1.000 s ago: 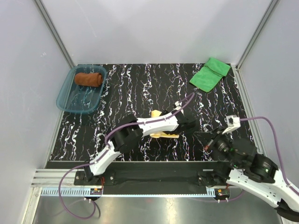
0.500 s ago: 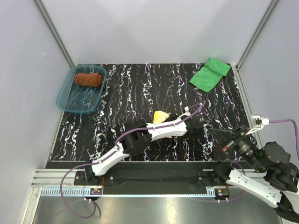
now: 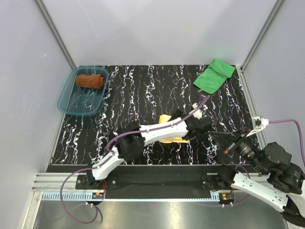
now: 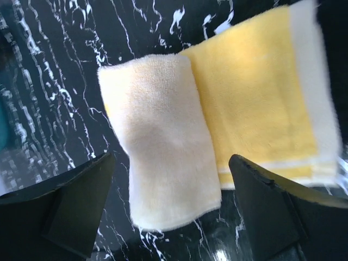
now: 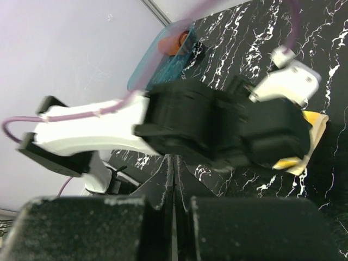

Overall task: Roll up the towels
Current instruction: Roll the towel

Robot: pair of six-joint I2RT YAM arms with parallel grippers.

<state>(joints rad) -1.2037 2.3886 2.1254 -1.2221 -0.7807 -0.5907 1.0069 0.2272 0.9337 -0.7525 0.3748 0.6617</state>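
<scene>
The pale yellow towel (image 4: 163, 141) lies on the black marbled table, its left part rolled into a thick cream roll, its right part (image 4: 255, 92) flat and deeper yellow with a white band. My left gripper (image 4: 171, 212) hangs over the roll's near end, open, with one finger on each side and not touching it. From above, the left arm (image 3: 162, 130) hides most of this towel (image 3: 165, 118). My right gripper (image 5: 174, 163) is shut on nothing, held off the table at the right (image 3: 224, 140). The rust-brown towel (image 3: 90, 80) lies rolled in the tray. The green towel (image 3: 213, 76) lies folded at the back right.
A translucent teal tray (image 3: 66, 102) stands at the back left corner of the table. Grey walls with metal posts close in the left, back and right sides. The arms' bases and a rail run along the near edge.
My left gripper has opened and let go of the yellow towel, which now lies on the table. My right arm drew back to the right and has since stayed shut.
</scene>
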